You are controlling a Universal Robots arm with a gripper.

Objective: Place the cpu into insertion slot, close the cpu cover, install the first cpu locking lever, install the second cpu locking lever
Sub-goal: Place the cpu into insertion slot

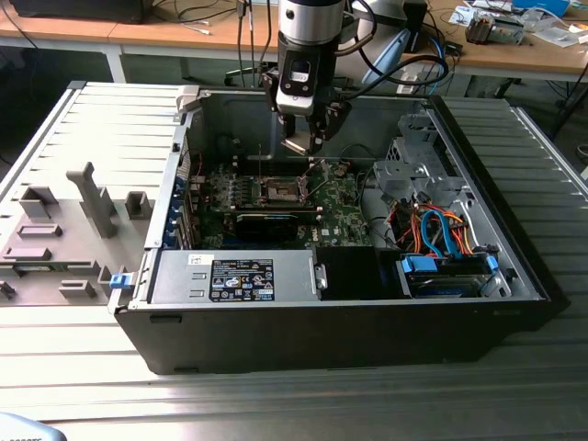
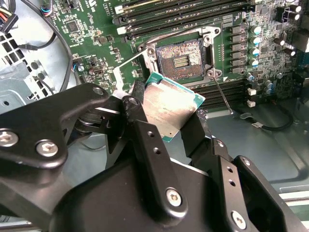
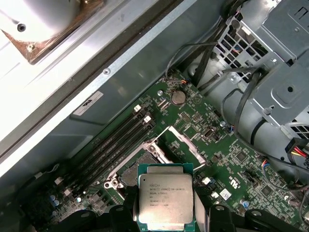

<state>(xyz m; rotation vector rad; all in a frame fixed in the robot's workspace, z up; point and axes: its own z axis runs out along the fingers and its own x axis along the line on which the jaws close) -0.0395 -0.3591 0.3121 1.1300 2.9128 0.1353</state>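
My gripper [image 1: 302,140] hangs inside the open computer case, shut on the cpu [image 2: 169,108], a flat square chip with a dull silver top and green edge. The black fingers [image 2: 140,125] press on two opposite edges of the cpu [image 3: 165,200]. Beneath it on the green motherboard [image 1: 342,209] lies the insertion slot [image 2: 181,59], open and dark with its contacts bare. The cpu is above the slot [image 1: 283,190] and apart from it. The cpu cover [image 3: 182,143], a thin silvery frame, stands swung up beside the slot [image 3: 129,175]. A thin locking lever [image 2: 223,96] sticks out free from the slot's corner.
Long narrow memory slots [image 2: 183,14] run close beside the socket. In the exterior view a long black card [image 1: 266,223] lies in front of it. At that view's right are a grey drive cage [image 1: 413,165] and orange and blue cables [image 1: 441,234]. A power supply [image 1: 239,276] fills the near side.
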